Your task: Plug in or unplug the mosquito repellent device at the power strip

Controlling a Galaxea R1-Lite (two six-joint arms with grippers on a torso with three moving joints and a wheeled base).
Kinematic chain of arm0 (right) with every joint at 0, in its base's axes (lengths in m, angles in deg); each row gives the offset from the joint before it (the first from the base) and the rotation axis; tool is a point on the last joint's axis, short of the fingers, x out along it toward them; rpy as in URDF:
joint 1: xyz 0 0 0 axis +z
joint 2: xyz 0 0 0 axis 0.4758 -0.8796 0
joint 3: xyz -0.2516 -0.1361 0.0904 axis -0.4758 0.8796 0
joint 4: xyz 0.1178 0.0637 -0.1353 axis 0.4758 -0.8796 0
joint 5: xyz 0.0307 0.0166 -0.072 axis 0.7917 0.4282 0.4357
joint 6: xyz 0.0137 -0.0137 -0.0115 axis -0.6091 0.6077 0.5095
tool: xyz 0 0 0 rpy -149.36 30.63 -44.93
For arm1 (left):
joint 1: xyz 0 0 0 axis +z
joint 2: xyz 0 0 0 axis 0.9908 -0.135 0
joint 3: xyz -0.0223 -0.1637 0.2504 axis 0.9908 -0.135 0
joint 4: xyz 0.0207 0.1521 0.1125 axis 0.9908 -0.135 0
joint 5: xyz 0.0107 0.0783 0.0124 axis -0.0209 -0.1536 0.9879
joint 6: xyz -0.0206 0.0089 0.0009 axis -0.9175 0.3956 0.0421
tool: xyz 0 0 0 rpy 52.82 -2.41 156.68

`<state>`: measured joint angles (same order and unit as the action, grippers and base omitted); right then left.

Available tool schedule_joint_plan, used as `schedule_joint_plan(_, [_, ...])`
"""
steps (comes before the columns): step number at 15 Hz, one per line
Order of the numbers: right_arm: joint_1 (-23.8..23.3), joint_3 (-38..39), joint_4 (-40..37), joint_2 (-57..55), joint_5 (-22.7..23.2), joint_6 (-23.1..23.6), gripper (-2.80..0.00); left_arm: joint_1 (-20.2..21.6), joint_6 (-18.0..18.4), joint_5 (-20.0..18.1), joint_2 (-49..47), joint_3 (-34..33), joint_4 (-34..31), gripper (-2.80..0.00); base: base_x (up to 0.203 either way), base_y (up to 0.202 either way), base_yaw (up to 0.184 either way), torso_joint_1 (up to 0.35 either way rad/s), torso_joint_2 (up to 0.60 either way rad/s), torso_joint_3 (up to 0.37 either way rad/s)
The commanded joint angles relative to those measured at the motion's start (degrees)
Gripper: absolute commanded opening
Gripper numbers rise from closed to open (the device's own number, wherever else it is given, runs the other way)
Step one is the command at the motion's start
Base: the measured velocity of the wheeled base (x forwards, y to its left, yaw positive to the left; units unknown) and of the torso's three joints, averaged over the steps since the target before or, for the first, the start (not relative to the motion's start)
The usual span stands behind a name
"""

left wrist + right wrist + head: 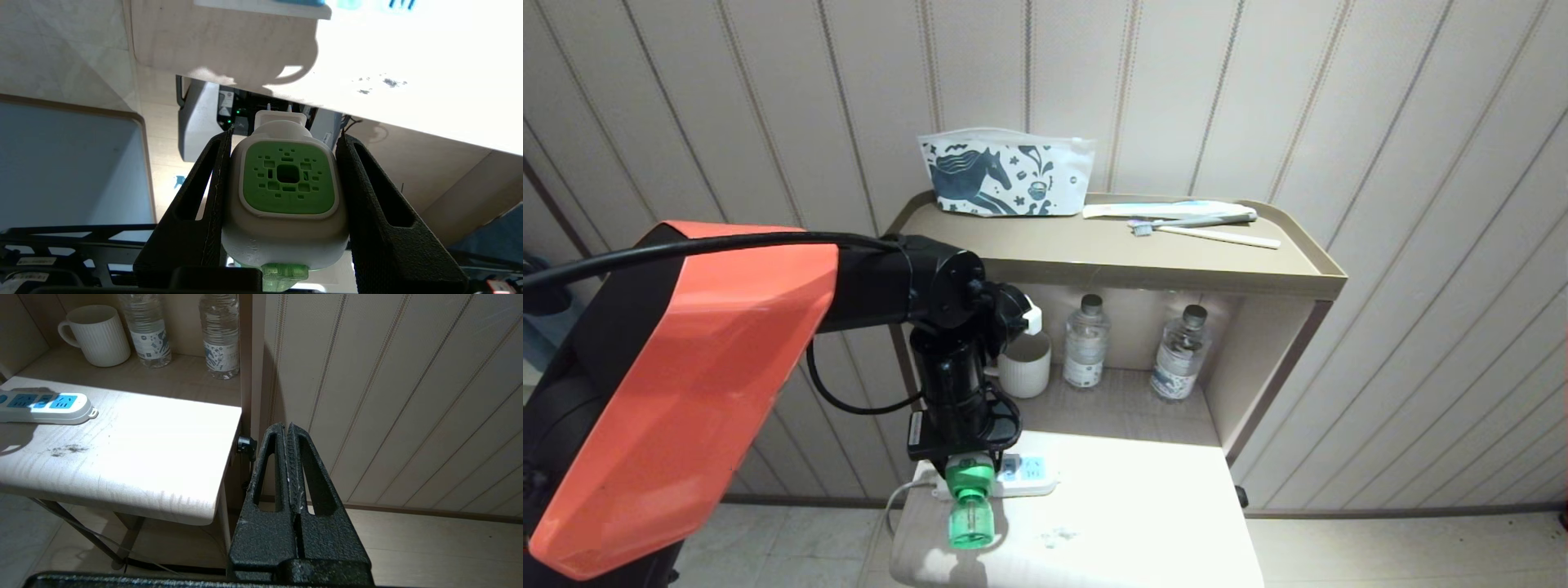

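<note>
Striped wall panelling backs a tan shelf unit [1258, 273] whose top carries a horse-print pouch [1005, 181] and a toothbrush [1192, 220], while its niche holds a ribbed mug [1025, 365] and two water bottles [1086, 341]. Below and in front, a pale wooden desk [1143, 514] lies in strong light.

At the desk's back left edge sits the strip [1029, 476], white with blue socket faces, its cable [897, 500] looping off the left side. The left arm, with its large orange shell, reaches down over that end, and the left gripper [968, 469] pinches the device [970, 502] by its white sides; in the wrist view both black fingers [204, 196] press flat against the housing [286, 192], with the two prongs showing bare at the far end. From the head view the device hangs just at the strip's near edge, green bottle pointing toward the robot, and it appears to be out of any socket, though contact with the strip cannot be ruled out there.

The right gripper [289, 457] is parked off the desk's right side, fingers pressed together on nothing.

Judging by this, the step is the carry between socket and desk. If plugging in, the next move calls for turning the prongs toward a socket face, lining them up squarely and pushing straight in; if unplugging, lowering the device onto bare desk and letting go.
</note>
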<state>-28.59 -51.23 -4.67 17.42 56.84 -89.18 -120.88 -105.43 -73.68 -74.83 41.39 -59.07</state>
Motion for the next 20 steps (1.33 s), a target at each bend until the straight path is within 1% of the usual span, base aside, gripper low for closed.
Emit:
schedule_joint_plan(1, [0.01, 0.01, 0.01, 0.02, 0.00, 0.02, -2.80, 0.76, -0.27, 0.13, -0.59, 0.08, 0.86, -2.80, 0.000, 0.000, 0.000, 0.000, 0.00, 0.000])
schedule_joint_plan(2, [0.01, 0.01, 0.01, 0.02, 0.00, 0.02, -2.80, 1.07, -0.28, 0.27, -0.83, 0.08, 1.67, -2.80, 0.000, 0.000, 0.000, 0.000, 0.00, 0.000])
schedule_joint_plan(6, [0.01, 0.01, 0.01, 0.02, 0.00, 0.02, -2.80, 1.55, -0.28, 3.03, -2.18, 0.34, 5.26, -2.80, 0.000, 0.000, 0.000, 0.000, 0.00, 0.000])
schedule_joint_plan(8, [0.01, 0.01, 0.01, -0.05, 0.06, 0.02, -2.80, 1.55, -0.84, 4.14, -2.87, 0.34, 7.32, -2.80, 0.000, 0.000, 0.000, 0.000, 0.00, 0.000])
schedule_joint_plan(16, [0.01, 0.01, 0.01, -0.07, 0.00, 0.02, -2.80, 1.55, -0.89, 3.91, -5.22, 0.61, 8.20, -2.80, 0.000, 0.000, 0.000, 0.000, 0.00, 0.000])
schedule_joint_plan(20, [0.01, 0.01, 0.01, 0.02, 0.00, 0.02, -2.80, 1.55, -0.98, 4.00, -5.87, 0.70, 10.10, -2.80, 0.000, 0.000, 0.000, 0.000, 0.00, 0.000])
